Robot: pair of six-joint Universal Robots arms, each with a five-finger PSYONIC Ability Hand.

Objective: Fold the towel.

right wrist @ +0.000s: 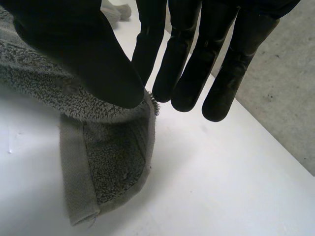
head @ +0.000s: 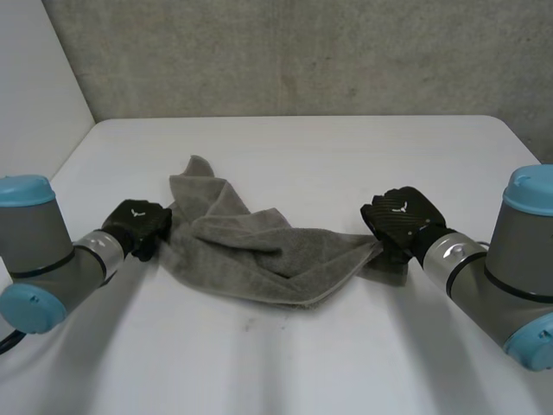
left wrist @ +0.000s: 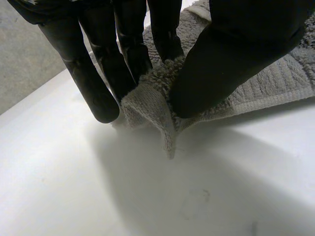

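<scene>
A grey towel (head: 251,246) lies crumpled across the middle of the white table (head: 285,363). My left hand (head: 138,226) is at the towel's left end. In the left wrist view its fingers (left wrist: 93,83) and thumb (left wrist: 231,59) pinch a towel corner (left wrist: 147,108), lifted slightly off the table. My right hand (head: 399,220) is at the towel's right end. In the right wrist view its thumb (right wrist: 83,59) presses the towel's edge (right wrist: 44,83) against the fingers (right wrist: 187,73), and a hemmed corner (right wrist: 113,162) hangs down to the table.
A grey concrete wall (head: 302,52) stands behind the table's far edge, and a white wall (head: 34,95) runs along the left. Bare tabletop lies in front of the towel and behind it.
</scene>
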